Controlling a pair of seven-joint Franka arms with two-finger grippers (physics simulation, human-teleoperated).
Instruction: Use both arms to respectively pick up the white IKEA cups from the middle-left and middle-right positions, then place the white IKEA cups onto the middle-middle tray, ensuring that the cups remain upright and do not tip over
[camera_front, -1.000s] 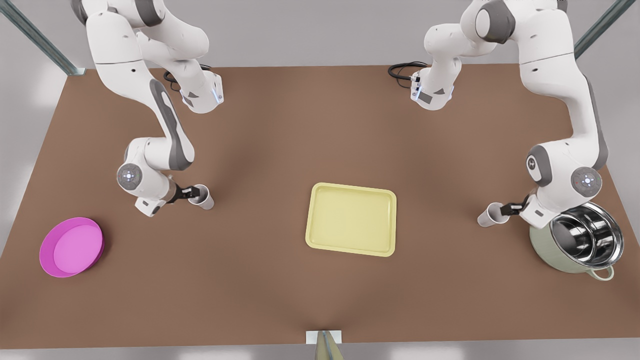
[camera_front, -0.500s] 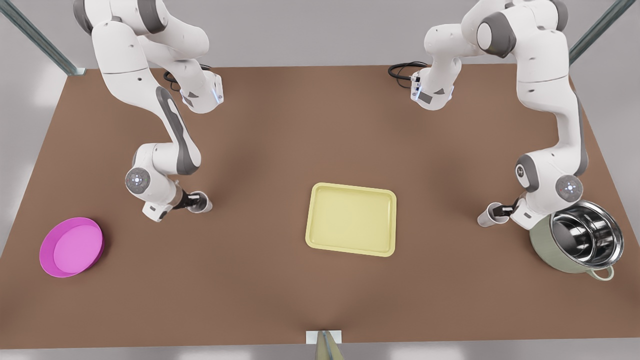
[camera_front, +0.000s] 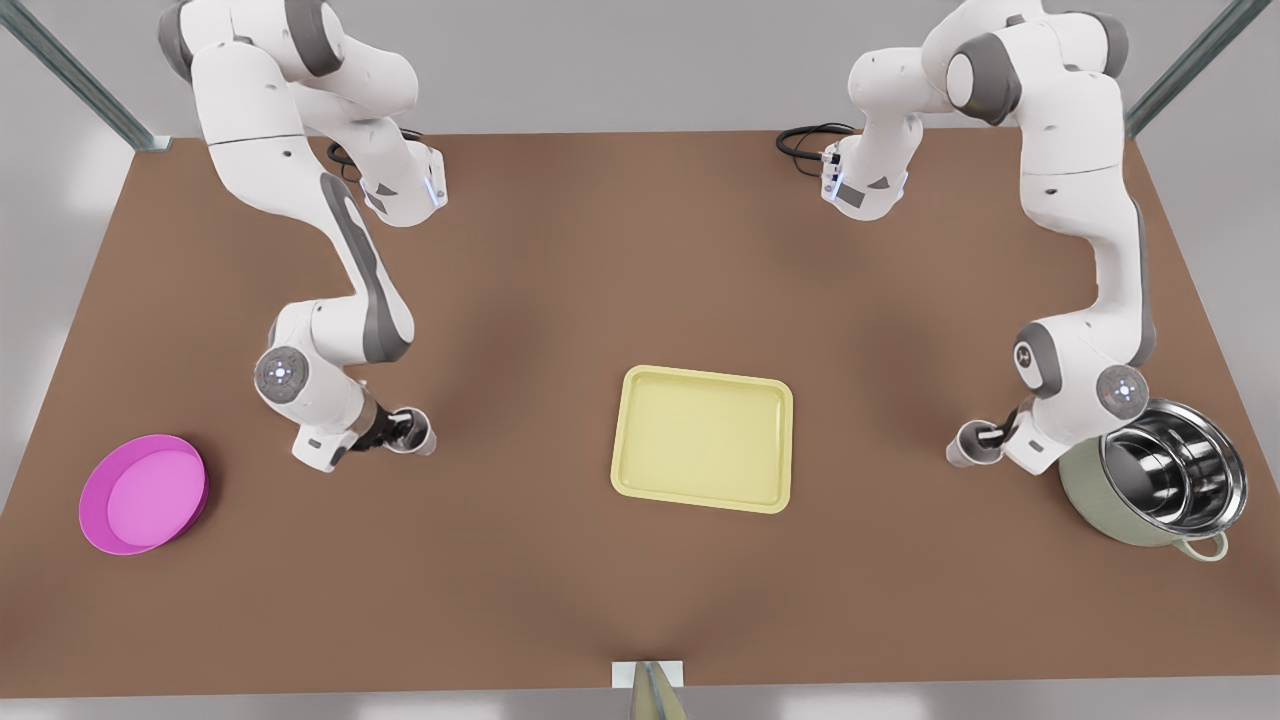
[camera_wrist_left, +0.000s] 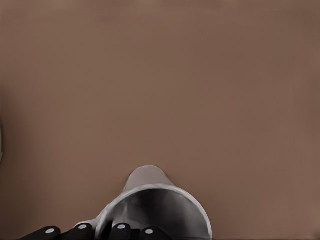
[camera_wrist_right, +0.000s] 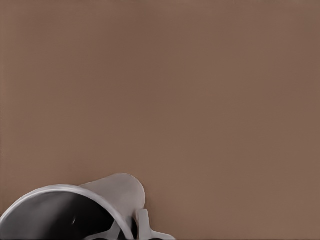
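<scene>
**A:** Left side status?

**B:** The left gripper (camera_front: 398, 432) is seen low over the table (camera_front: 600, 250), on the front view's left, clamped on the rim of the left cup (camera_front: 420, 438). In the left wrist view, dark fingertips (camera_wrist_left: 120, 231) are seen at the rim of that cup (camera_wrist_left: 150, 200), whose mouth is turned toward the camera.

**A:** Is it upright?

**B:** It cannot be told from the front view. Contact between its base and the table cannot be told either.

**A:** Right side?

**B:** It is mirrored. The right gripper (camera_front: 992, 434) is closed on the right cup (camera_front: 968, 446), on the front view's right, just beside the green pot (camera_front: 1085, 490). In the right wrist view, a pale finger (camera_wrist_right: 142, 220) is seen against the outer wall of the cup (camera_wrist_right: 115, 190).

**A:** And the tray?

**B:** The yellow tray (camera_front: 700, 440) is seen flat at the table's middle, between the two cups and well apart from both. Nothing is carried on it.

**A:** Anything else?

**B:** A pink plate (camera_front: 143, 493) is seen near the front view's left edge, apart from the left gripper.
</scene>
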